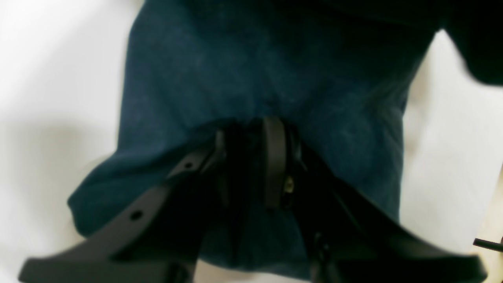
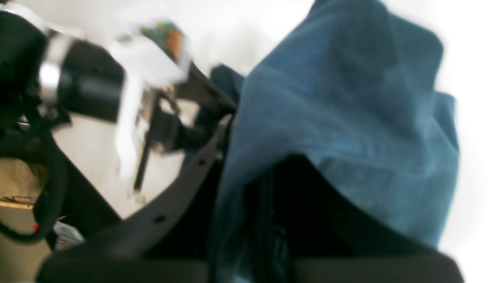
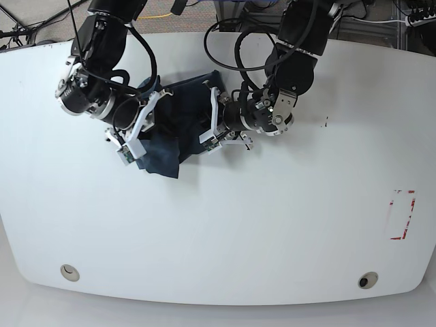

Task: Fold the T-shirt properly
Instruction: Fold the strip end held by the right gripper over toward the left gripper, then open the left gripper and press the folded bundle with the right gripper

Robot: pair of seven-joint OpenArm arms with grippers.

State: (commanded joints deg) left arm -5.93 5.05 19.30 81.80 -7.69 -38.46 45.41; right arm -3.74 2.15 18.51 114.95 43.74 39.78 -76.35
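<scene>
The T-shirt is a dark navy bundle, bunched up between my two grippers at the back left of the white table. My left gripper holds its right side. In the left wrist view the fingers are pressed together on a fold of the T-shirt, which spreads away above the left gripper. My right gripper holds the left side. In the right wrist view the T-shirt drapes over the right gripper and hides one finger. A loose corner hangs low toward the table.
A red-outlined rectangle is marked on the table at the right. Two round fittings sit near the front edge. Cables loop above the table's back edge behind the arms.
</scene>
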